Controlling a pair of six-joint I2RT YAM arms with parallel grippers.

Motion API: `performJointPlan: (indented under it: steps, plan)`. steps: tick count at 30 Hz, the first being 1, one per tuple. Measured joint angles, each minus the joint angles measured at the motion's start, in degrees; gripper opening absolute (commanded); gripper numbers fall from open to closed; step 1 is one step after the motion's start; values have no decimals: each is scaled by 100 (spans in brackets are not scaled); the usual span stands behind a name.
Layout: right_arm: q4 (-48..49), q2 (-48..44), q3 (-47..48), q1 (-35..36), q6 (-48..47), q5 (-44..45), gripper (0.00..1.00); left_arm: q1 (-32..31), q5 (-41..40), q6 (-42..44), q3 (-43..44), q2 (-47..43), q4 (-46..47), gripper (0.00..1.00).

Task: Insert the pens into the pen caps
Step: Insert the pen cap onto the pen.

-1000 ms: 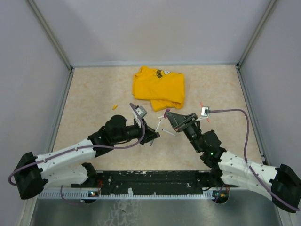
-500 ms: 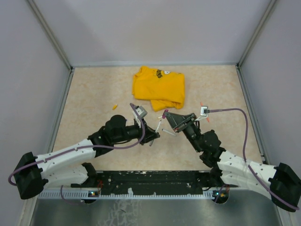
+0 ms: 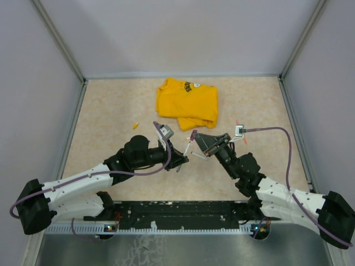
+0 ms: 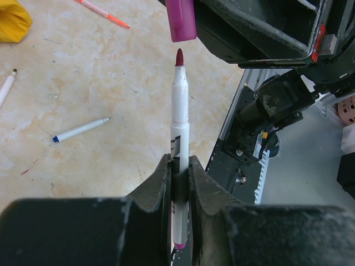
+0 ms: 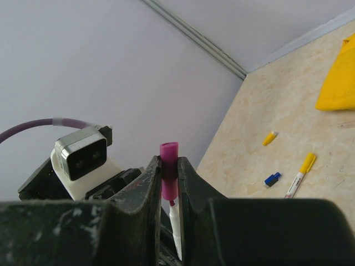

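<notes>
The magenta-tipped pen [image 4: 178, 116] stands upright between the left fingers [image 4: 157, 185], which are clamped on the lower part of its white barrel. Its dark tip points at the open mouth of the magenta cap [image 4: 181, 22] just above, with a sliver of gap showing between them in the left wrist view. The cap is pinched between the right fingers [image 5: 148, 185] - its closed end pokes up past them and the pen's barrel shows below it. From above, the two arms meet over the middle of the table [image 3: 111, 100], just in front of the folded yellow shirt [image 3: 187, 102]. Loose on the table lie a blue-tipped pen [image 4: 80, 129], an orange-red pen [image 4: 102, 14] and a black-tipped pen [image 4: 5, 88] with a yellow back end - plus a loose yellow cap [image 5: 270, 138] and a blue cap [image 5: 272, 178] beside that last pen.
</notes>
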Motion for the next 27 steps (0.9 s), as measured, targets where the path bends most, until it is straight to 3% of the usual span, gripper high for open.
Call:
performJointPlan:
  steps: [27]
  plan:
    - [140, 264, 0, 0, -11, -299, 0, -2, -103, -2, 0, -44, 0, 0]
